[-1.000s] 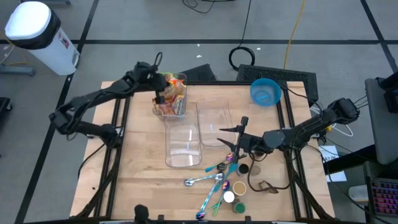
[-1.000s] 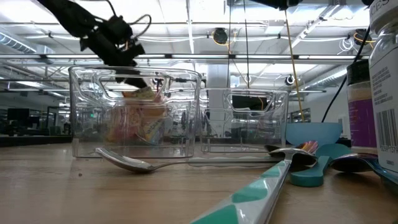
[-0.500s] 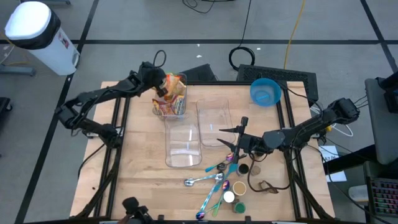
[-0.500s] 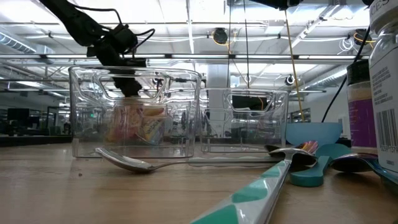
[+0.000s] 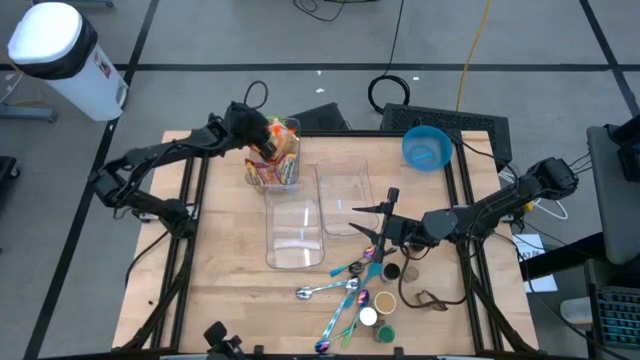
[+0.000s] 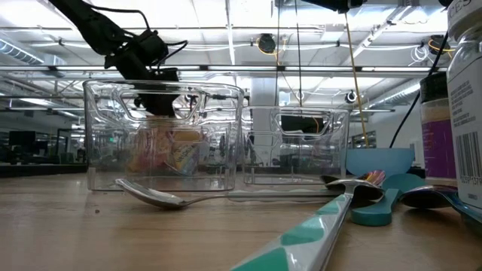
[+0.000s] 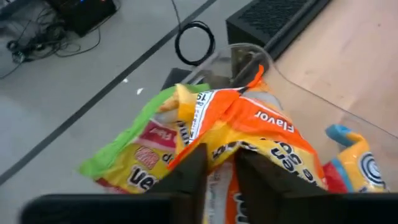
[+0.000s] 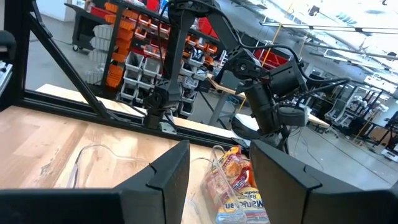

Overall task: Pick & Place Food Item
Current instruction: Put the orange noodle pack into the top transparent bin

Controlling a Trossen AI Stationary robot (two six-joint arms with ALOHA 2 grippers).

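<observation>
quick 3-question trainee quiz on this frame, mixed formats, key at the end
1. True or false: the clear plastic bin under the left gripper holds colourful snack packets.
2. The round blue bowl sits at the table's: A) far right corner B) near left corner C) centre.
3. Fill in: the right gripper waits beside the empty clear plastic container, its fingers ____.

Key: 1 true; 2 A; 3 open.
</observation>
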